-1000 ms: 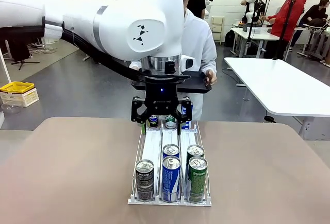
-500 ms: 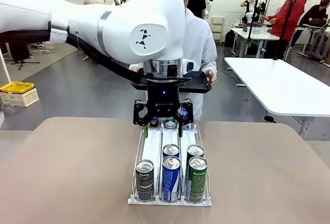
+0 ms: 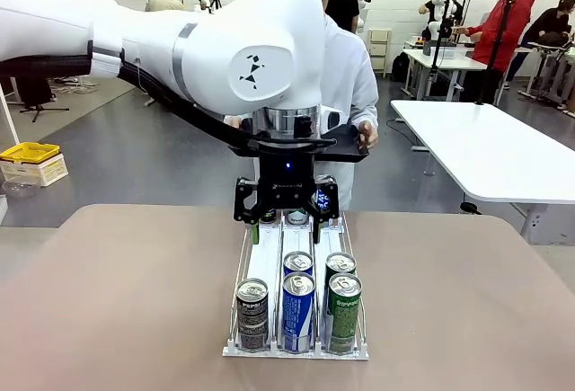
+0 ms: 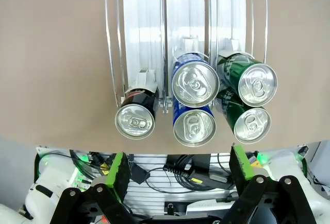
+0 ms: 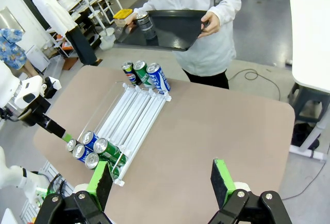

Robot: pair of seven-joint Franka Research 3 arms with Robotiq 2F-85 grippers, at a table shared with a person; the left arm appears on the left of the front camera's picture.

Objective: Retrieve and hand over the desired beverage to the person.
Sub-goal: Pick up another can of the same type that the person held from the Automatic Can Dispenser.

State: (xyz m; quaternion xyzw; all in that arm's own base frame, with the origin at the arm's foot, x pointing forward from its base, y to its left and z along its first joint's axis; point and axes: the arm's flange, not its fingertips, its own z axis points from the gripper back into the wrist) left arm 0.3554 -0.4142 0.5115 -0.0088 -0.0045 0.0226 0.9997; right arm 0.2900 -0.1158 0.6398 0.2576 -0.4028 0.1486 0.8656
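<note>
A white wire rack [image 3: 266, 261] lies on the tan table. At its near end stand a black Pepsi can [image 3: 252, 313], two blue cans [image 3: 298, 308] and two green cans [image 3: 343, 312]. My left gripper [image 3: 286, 233] hangs open high above these near cans. In the left wrist view they appear above its green pads [image 4: 118, 170], with the black can [image 4: 135, 119] apart on the left. Three more cans [image 5: 145, 74] stand at the rack's far end. The person [image 3: 350, 72], in a white jacket, holds a black tray [image 3: 334, 150] beyond the table. My right gripper [image 5: 161, 183] is open and empty, high over the table.
A dark can [image 5: 144, 24] sits at the tray's edge by the person's hand. A white table [image 3: 485, 148] stands at the right, beyond my table. A yellow bin [image 3: 30, 152] rests on a white box at the left. Bare tabletop [image 3: 117, 301] lies on both sides of the rack.
My left gripper has shifted slightly right and down over the rack, still open. The cans have not moved.
</note>
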